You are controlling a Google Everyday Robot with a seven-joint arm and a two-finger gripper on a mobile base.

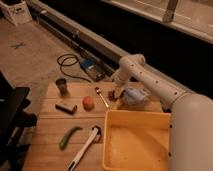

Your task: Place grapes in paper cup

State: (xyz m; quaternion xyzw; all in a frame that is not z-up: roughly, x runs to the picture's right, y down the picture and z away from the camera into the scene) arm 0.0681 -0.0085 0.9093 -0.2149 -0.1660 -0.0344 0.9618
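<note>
My gripper (115, 91) hangs from the white arm and is held above the wooden table (50, 125) at its far middle, just left of a crumpled blue-white bag (134, 96). A small dark reddish bunch, the grapes (110, 94), shows under the gripper's tip, still well below it. I cannot make out the paper cup; the gripper or the bag may hide it.
A dark grey metallic cup (61, 86) stands far left. An orange fruit (88, 103), a spoon (102, 97), a dark block (66, 106), a green pepper (69, 136) and a white-handled tool (85, 147) lie on the table. A yellow bin (111, 140) fills the near right.
</note>
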